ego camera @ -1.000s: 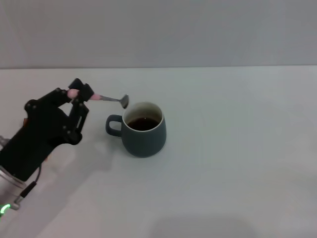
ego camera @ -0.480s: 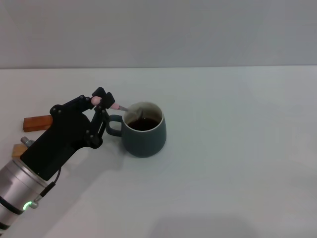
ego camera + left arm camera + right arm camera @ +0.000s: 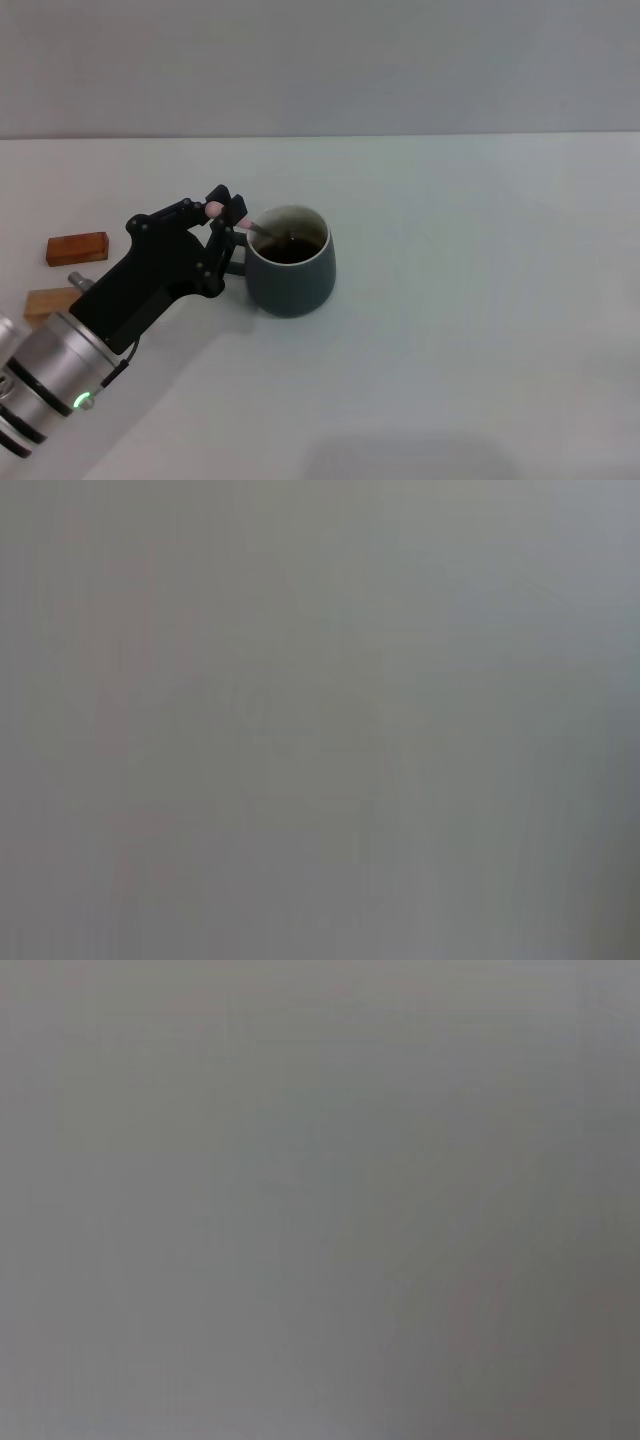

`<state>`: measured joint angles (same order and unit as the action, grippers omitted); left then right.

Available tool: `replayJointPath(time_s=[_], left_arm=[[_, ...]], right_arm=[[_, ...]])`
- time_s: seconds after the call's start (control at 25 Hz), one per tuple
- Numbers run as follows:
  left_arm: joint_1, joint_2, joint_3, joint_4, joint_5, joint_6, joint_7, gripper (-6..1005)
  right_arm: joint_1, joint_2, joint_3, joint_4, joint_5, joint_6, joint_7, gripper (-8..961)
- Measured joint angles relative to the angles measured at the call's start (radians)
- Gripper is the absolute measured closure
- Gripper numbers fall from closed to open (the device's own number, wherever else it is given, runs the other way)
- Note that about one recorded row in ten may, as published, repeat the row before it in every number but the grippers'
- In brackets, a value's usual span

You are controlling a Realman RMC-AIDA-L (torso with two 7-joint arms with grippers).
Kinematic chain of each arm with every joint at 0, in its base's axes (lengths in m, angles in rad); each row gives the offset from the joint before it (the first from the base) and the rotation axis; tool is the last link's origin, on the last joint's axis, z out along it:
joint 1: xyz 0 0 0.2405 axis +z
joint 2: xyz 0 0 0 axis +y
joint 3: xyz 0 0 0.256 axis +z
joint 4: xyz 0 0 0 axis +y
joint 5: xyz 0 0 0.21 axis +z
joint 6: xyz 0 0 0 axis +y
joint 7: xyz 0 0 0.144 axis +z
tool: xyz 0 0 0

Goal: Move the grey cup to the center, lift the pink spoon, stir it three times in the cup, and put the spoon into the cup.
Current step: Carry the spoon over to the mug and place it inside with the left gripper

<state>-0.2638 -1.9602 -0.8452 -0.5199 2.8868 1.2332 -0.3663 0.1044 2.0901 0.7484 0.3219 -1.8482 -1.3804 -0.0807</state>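
The grey cup (image 3: pixel 290 262) stands on the counter (image 3: pixel 480 300), its handle toward the left. Just left of it is the left gripper (image 3: pixel 228 212), from which the pink spoon (image 3: pixel 258 230) slants into the cup. Two wooden blocks (image 3: pixel 77 248) lie farther left, one before the other.

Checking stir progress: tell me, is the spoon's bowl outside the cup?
No: in the head view the pink spoon, held by the left gripper, slopes down into the grey cup.

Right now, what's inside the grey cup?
The grey cup holds dark brown liquid, and the pink spoon, held by the left gripper, dips into it. The spoon's bowl is hidden under the liquid, as is the cup's bottom.
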Motion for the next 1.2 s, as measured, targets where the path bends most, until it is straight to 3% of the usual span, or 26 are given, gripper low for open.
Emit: replayJointPath(time_s=[0.04, 0.2, 0.6, 1.2], left_arm=[[-0.021, -0.016, -0.006, 0.041, 0.0, 0.0, 0.0, 853], [-0.044, -0.03, -0.015, 0.08, -0.001, 0.0, 0.0, 853], [-0.07, -0.044, -0.031, 0.119, -0.002, -0.024, 0.003, 853], [-0.128, -0.083, -0.019, 0.162, -0.001, -0.03, 0.005, 853]], right_arm=[[0.0, 0.0, 0.0, 0.0, -0.001, -0.002, 0.0, 954], [0.0, -0.001, 0.0, 0.0, -0.001, -0.004, 0.0, 954], [0.003, -0.002, -0.002, -0.002, -0.002, -0.006, -0.001, 953], [0.014, -0.004, -0.011, -0.006, -0.002, -0.006, -0.001, 953]])
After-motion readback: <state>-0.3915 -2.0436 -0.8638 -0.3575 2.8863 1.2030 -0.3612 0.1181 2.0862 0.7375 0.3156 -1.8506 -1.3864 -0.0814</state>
